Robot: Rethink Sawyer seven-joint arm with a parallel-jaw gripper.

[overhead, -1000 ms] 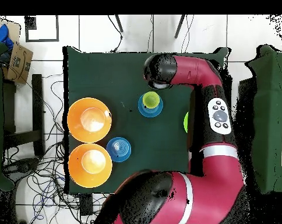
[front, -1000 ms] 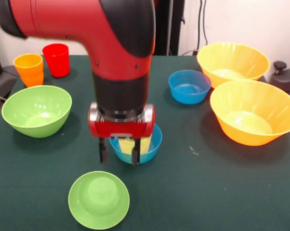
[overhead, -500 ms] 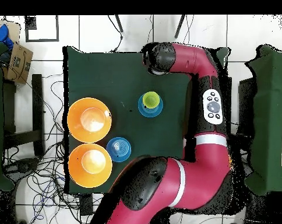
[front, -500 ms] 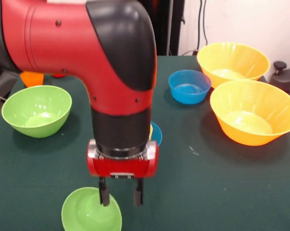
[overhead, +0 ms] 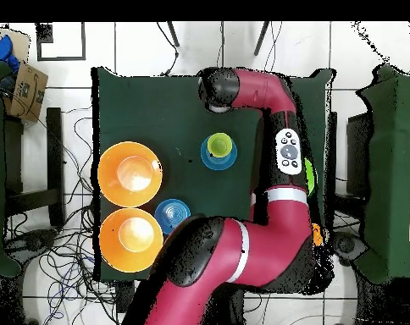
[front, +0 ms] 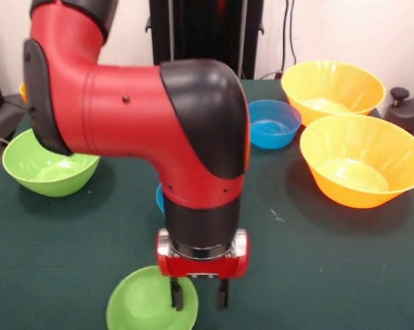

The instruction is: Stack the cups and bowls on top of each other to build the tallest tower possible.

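The red-and-black gripper (front: 200, 301) is straddling the right rim of the small glossy green plastic bowl (front: 146, 306) at the near edge, fingers apart. The tower (overhead: 218, 151) is barely begun (only a yellow cup in a blue bowl); the other bowls are sitting unstacked.

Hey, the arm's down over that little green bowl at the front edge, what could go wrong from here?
1. The open gripper straddles the right rim of the small green bowl, so closing may catch the edge off-centre and tip or flick the bowl.
2. That bowl sits close to the table's front edge; a nudge might push it off.
3. The arm hides the blue bowl with the yellow cup from the front view, so placement there is harder to judge.
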